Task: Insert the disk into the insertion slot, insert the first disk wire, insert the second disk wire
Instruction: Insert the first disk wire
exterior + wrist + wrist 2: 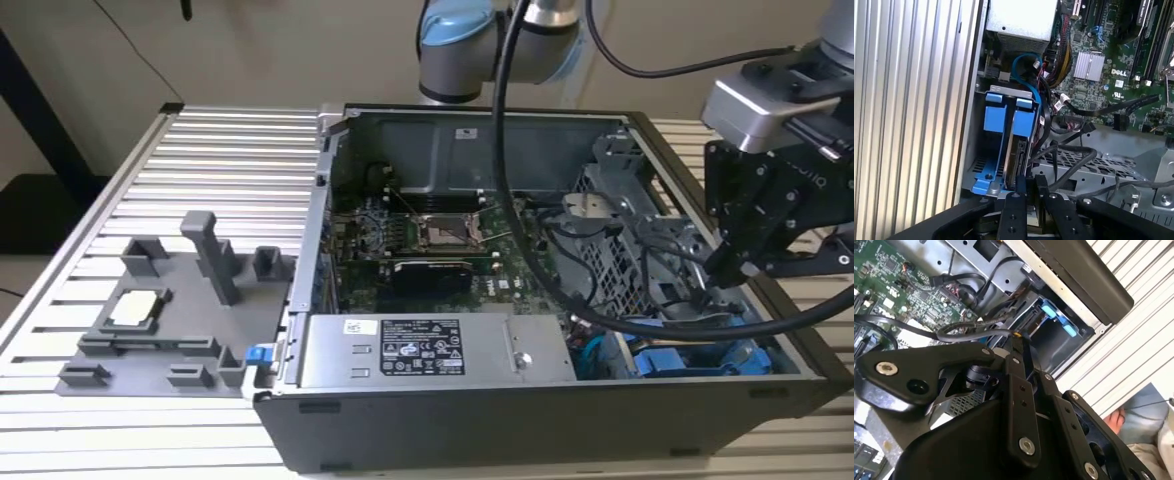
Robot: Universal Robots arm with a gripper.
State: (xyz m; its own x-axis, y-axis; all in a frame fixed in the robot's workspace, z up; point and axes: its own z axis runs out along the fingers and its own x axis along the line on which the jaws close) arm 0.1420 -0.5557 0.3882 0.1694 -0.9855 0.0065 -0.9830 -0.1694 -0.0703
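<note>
The disk (1017, 156) stands on edge in the drive bay at the case's corner, its grey side showing under a blue carrier tab (1024, 116). A second blue carrier (995, 119) sits beside it. In the exterior view the blue carriers (683, 358) lie low in the case's near right corner. My gripper (738, 268) hangs just above that bay. Its fingers (1015, 360) are close together at the end of a dark grey wire (971, 331), which loops off over the drive cage (1074, 152). The gripper (1031, 184) is directly above the disk's rear edge.
The open computer case (310, 250) lies on a slatted aluminium table, with the motherboard (427, 250) and a grey power supply box (434, 350) inside. A grey fixture tray (160, 320) rests on the exterior view's left. Loose cables (627, 290) cross the cage. A person's hand (1114, 421) is beyond the table.
</note>
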